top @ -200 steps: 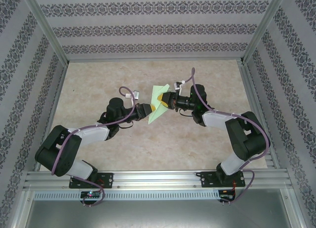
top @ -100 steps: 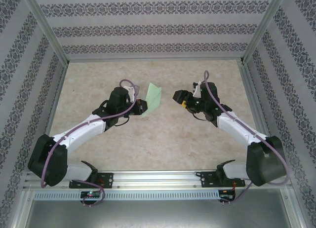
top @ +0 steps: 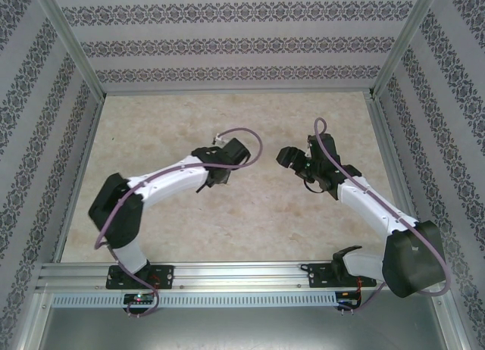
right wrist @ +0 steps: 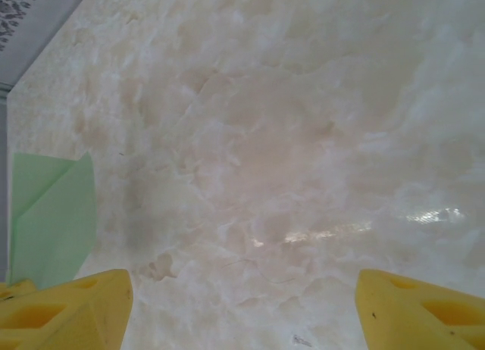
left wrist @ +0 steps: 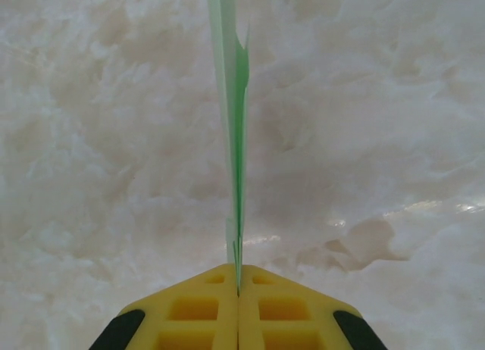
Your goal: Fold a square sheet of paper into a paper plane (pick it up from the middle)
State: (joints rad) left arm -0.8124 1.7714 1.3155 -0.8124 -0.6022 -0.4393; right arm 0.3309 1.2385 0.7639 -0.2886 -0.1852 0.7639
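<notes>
Left wrist view: left tool (left wrist: 239, 289) clamped on the folded paper (left wrist: 236, 100), held edge-on above the surface (left wrist: 394, 100); right tool (right wrist: 242, 312) gapes wide, apart. Pinched at one edge, the folded paper may droop or slip.

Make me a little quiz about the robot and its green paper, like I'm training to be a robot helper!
1. True or false: the left hand is pinching the folded green paper.
2. The right hand is: A) wide open with nothing in it, B) shut on the paper, C) shut on nothing.
3. What colour are the fingertips on both hands?

Key: 1 true. 2 A. 3 yellow.
</notes>
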